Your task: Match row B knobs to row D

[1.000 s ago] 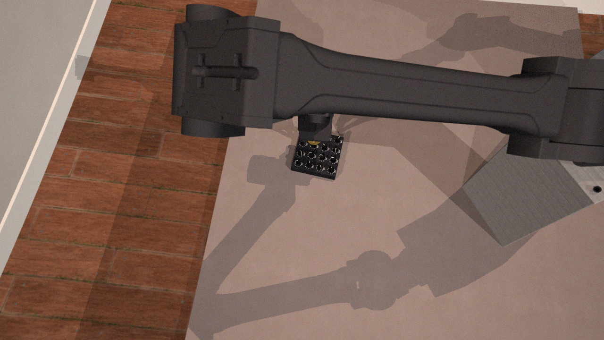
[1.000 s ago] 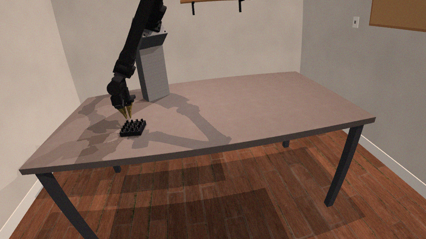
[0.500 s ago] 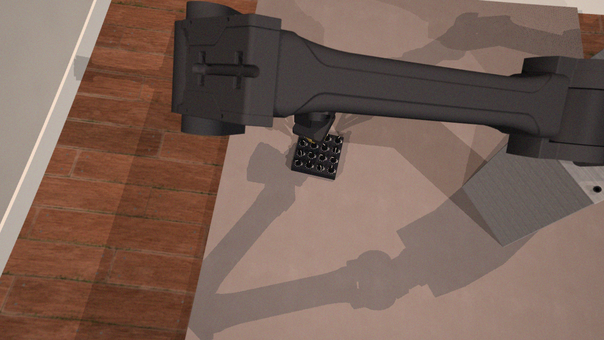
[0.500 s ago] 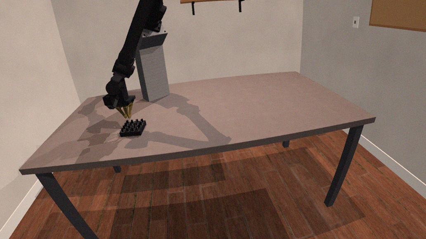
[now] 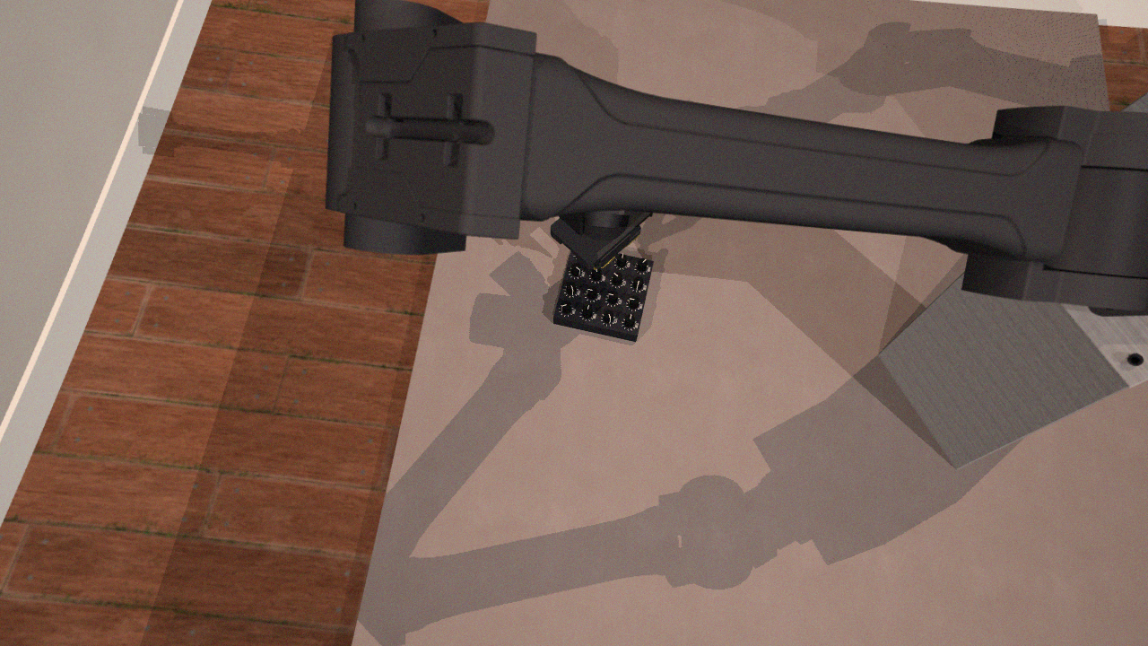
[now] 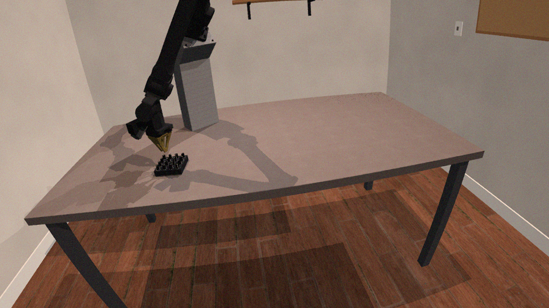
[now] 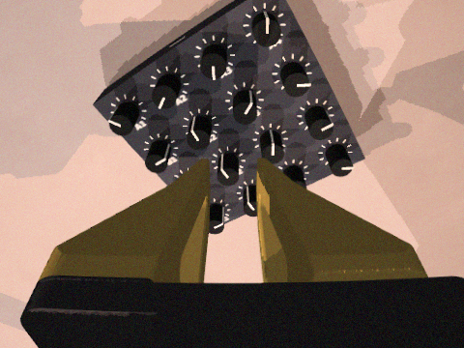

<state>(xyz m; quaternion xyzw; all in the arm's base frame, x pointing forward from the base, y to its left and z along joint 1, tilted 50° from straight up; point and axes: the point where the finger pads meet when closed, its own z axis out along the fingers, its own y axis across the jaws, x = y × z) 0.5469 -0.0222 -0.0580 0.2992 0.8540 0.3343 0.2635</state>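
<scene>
The knob box (image 5: 595, 330) (image 6: 168, 172) (image 7: 237, 24) stands flat on the table, its row A edge at upper left in the wrist view. My gripper (image 6: 164, 150) (image 7: 233, 172) is partly open and empty, its tips above the box, around C2 in the wrist view. There, the line on B1 (image 7: 158, 156) points right and slightly up, B2 (image 7: 198, 132) up-left, B3 (image 7: 246, 107) up-right, B4 (image 7: 295, 79) right. D1 (image 7: 216, 219) points right, slightly up, D2 (image 7: 249, 199) up-left, D4 (image 7: 339, 160) right. The right finger hides much of D3 (image 7: 294, 174); the left hides C1.
The arm (image 5: 762, 169) (image 6: 176, 37) reaches over the table (image 5: 682, 401) (image 6: 337, 144) and hides the rear part of the box in the top view. The grey pedestal (image 5: 1003, 369) (image 6: 198, 91) stands behind the box in the exterior view. Neighbouring knobs are close together.
</scene>
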